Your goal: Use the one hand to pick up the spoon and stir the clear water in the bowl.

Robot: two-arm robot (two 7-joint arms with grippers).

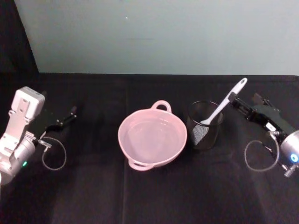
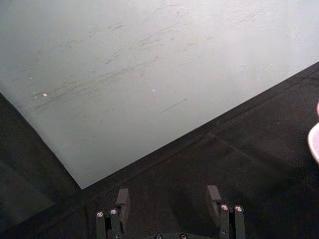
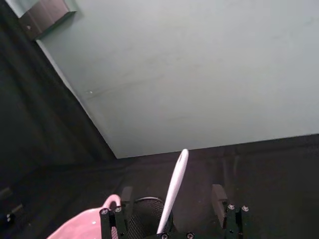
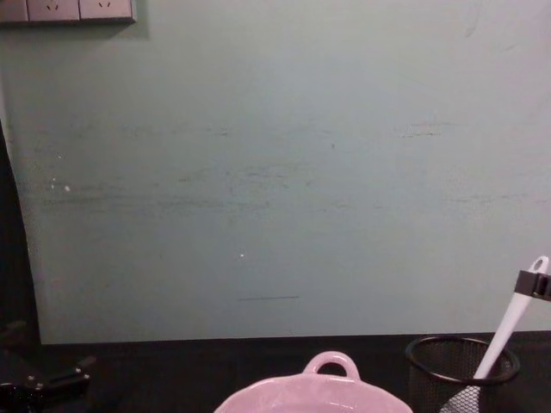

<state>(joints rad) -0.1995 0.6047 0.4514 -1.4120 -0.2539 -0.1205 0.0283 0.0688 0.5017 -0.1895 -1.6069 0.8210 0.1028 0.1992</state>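
The white spoon (image 1: 223,105) stands tilted in a black wire-mesh cup (image 1: 204,126), head down, handle leaning up to the right. Left of the cup sits the pink bowl (image 1: 125,140), holding clear water (image 1: 152,135) that barely shows. My right gripper (image 1: 235,101) is open at the spoon's upper handle. In the right wrist view the spoon (image 3: 174,189) rises between the two spread fingers (image 3: 217,196) of that gripper (image 3: 172,198). My left gripper (image 1: 72,112) is parked at the far left, open (image 2: 168,199) and holding nothing. The chest view shows the spoon (image 4: 515,323) beside a right finger (image 4: 534,284).
Black cloth covers the table (image 1: 149,196), with a pale green wall (image 1: 163,37) behind it. Loose cable loops hang by each wrist, at the left (image 1: 53,156) and the right (image 1: 259,156). The mesh cup (image 4: 461,366) stands just right of the bowl (image 4: 331,366).
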